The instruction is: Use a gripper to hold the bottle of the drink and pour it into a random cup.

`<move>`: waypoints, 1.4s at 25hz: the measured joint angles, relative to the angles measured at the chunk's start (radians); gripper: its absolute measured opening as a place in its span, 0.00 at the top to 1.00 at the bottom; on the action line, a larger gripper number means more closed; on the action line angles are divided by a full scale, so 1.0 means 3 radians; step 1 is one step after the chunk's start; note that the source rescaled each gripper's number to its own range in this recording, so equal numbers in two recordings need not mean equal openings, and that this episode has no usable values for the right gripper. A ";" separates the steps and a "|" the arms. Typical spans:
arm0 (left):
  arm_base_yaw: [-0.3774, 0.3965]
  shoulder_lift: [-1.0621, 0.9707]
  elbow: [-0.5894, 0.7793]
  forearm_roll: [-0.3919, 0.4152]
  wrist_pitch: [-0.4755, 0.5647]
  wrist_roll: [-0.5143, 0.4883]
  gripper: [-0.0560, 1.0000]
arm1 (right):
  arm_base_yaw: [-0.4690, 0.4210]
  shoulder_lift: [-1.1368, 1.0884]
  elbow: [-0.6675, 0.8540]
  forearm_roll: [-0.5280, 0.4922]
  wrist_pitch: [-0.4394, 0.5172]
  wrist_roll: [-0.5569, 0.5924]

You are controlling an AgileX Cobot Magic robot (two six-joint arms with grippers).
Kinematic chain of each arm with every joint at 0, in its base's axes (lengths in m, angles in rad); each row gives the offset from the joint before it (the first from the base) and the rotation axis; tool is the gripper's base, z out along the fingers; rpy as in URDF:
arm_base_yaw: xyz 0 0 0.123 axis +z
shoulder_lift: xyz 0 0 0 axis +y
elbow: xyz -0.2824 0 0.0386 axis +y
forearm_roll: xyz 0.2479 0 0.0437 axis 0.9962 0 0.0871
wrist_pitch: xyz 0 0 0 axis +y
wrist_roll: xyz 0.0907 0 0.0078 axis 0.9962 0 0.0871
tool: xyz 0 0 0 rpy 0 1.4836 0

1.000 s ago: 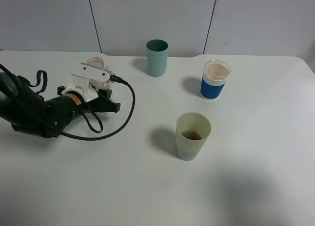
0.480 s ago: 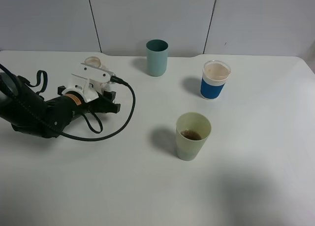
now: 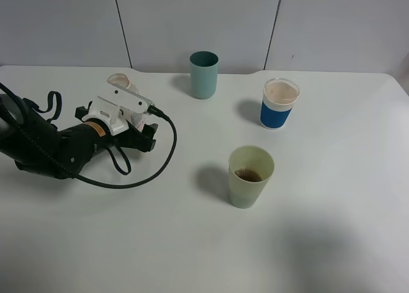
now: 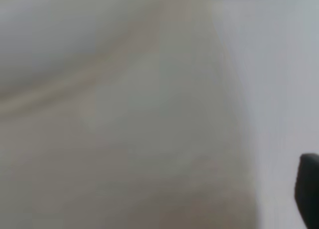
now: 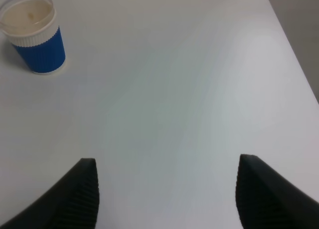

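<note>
My left gripper (image 3: 128, 106), a black claw with a white camera mount on the black arm, lies low over the far left of the table and is open at the bottle of the drink (image 3: 121, 82). The bottle's open mouth and part of its body show behind the claw, tilted. In the left wrist view the bottle (image 4: 124, 119) fills the picture as a pale blur. The pale yellow-green cup (image 3: 250, 176) stands at the table's middle with brown liquid in its bottom, well to the right of the left gripper. My right gripper (image 5: 167, 201) is open and empty above bare table; it does not show in the high view.
A dark teal cup (image 3: 204, 74) stands at the back centre. A white cup with a blue band (image 3: 278, 103) stands at the back right and also shows in the right wrist view (image 5: 35, 37). A black cable (image 3: 160, 159) loops on the table beside the left arm.
The left gripper has turned a little and opened, and the bottle's mouth has tipped from upright to tilted. The cups have not moved.
</note>
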 joint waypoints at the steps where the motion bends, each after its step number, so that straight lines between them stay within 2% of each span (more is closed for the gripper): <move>1: 0.0000 0.0003 0.0000 0.0000 0.0000 0.0003 0.06 | 0.0000 0.0000 0.0000 0.0000 0.0000 0.0000; 9: 0.0000 0.0014 0.0000 0.0000 0.0013 0.0027 0.06 | 0.0000 0.0000 0.0000 0.0000 0.0000 0.0000; 17: 0.0000 -0.0282 0.0003 -0.0008 0.0241 0.0027 0.06 | 0.0000 0.0000 0.0000 0.0000 0.0000 0.0000; 25: 0.0000 -0.0844 0.0012 -0.0008 0.0545 -0.0019 0.06 | 0.0000 0.0000 0.0000 0.0000 0.0000 0.0000; 35: 0.0000 -0.1773 0.0017 -0.0008 0.0698 -0.0025 0.06 | 0.0000 0.0000 0.0000 0.0000 0.0000 0.0000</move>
